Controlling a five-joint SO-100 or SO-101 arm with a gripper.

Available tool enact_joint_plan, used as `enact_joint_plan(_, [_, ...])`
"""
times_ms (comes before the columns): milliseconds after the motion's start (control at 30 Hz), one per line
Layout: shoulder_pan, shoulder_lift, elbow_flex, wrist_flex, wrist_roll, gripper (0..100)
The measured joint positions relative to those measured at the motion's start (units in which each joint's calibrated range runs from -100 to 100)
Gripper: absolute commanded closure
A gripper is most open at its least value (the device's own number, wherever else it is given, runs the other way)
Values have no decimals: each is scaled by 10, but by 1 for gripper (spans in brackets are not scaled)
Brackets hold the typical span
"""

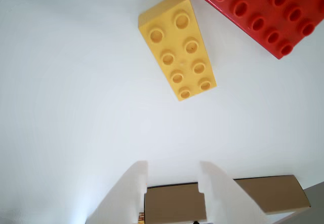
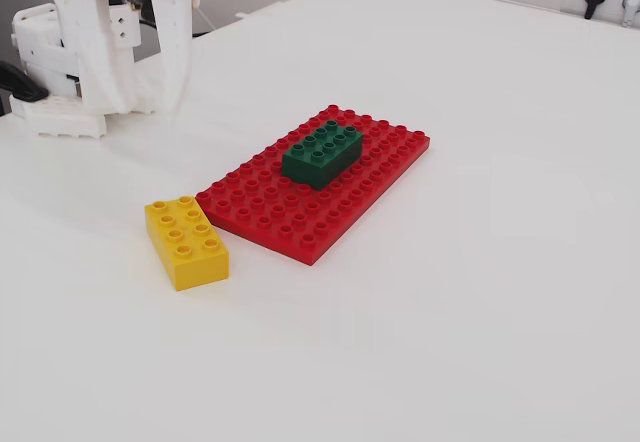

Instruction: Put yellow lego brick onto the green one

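- white two-finger gripper (image 1: 172,176) spread apart, empty, hovering short of the bright yellow plastic 2x4 brick (image 1: 178,45)
- brick on white table (image 2: 480,292), beside red studded baseplate (image 2: 345,217); dark green 2x4 brick (image 2: 322,152) sits on plate
- risk: brick lies skewed to fingers; closing could twist or push it away

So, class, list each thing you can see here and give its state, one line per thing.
yellow lego brick: flat on the table, studs up, free, beside the baseplate.
green brick: sitting on the baseplate, nothing on top.
red baseplate: flat on the table.
gripper: open, empty, apart from the yellow brick.
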Motion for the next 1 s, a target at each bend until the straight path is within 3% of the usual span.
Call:
enact_joint_plan(300, [-15,0,124,-73,51,88])
enact_joint_plan(467, [-35,3,128,-73,54,75])
enact_joint_plan(1000, [-39,101,126,-113,55,75])
